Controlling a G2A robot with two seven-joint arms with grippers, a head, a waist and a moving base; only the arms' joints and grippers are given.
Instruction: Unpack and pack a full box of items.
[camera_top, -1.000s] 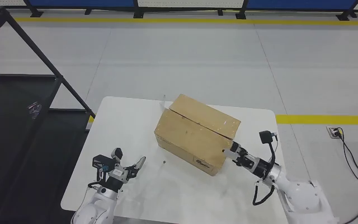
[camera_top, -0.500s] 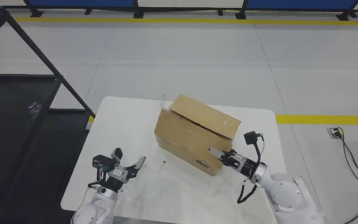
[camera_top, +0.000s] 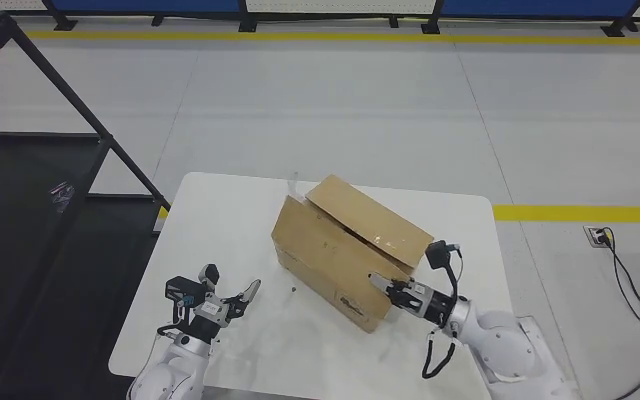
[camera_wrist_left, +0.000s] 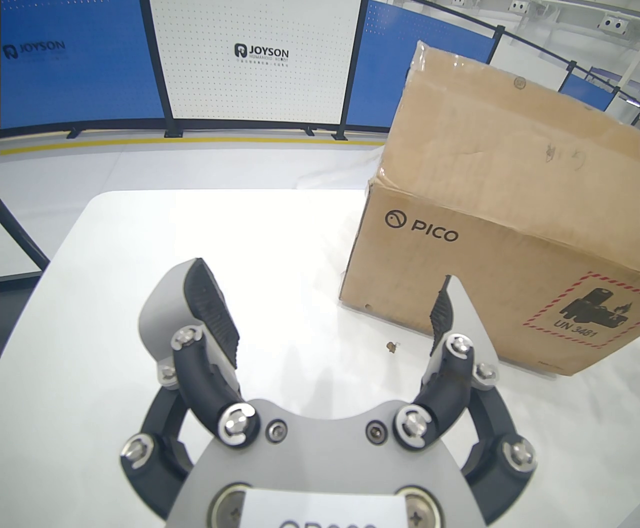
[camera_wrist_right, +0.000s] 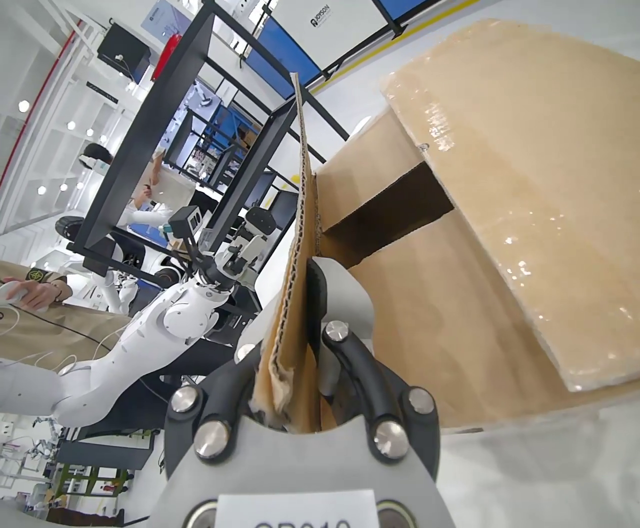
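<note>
The right gripper is closed narrowly on a side flap of the cardboard box. The corrugated edge of the flap passes between its two fingers and ends deep inside, near the palm, where the cardboard is a little torn. Beyond the fingertips the flap stands out from the end of the box. Behind it there is a dark gap under the top flap, which carries shiny tape. In the top view this gripper is at the end of the box nearest to it.

The left gripper is wide open and holds nothing; it is low over the white table. The box stands ahead of it and to its right side, apart from the fingers, with a printed wall facing the gripper. A small brown crumb lies on the table between this gripper and the box. In the top view the left gripper is well apart from the right one, with the near part of the box between them.
</note>
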